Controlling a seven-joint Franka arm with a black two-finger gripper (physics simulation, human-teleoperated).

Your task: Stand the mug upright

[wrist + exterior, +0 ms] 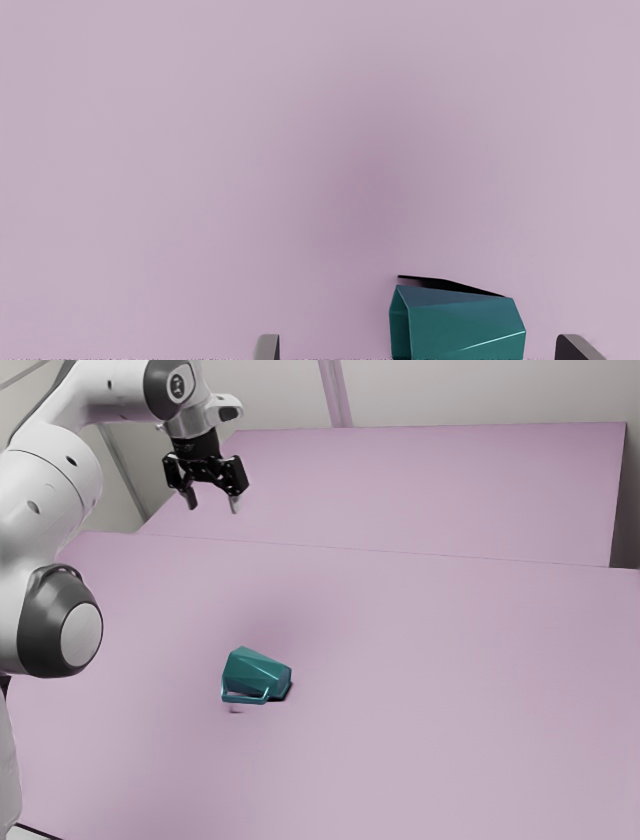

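A teal faceted mug (258, 673) lies on its side on the pink table, its handle toward the viewer in the exterior view. High above the table, toward the exterior view's upper left, is my gripper (213, 502), open and well apart from the mug. In the wrist view the mug (465, 325) shows its side and part of its open mouth, partly cut off by the lower edge. The open gripper (417, 347) has its two fingertips wide apart, with nothing held; the mug lies on the table far below them.
The pink table (430, 690) spreads around the mug. Behind it stands another pink surface (430, 490), with a pale wall (480, 390) beyond. The arm's white links occupy the exterior view's left side.
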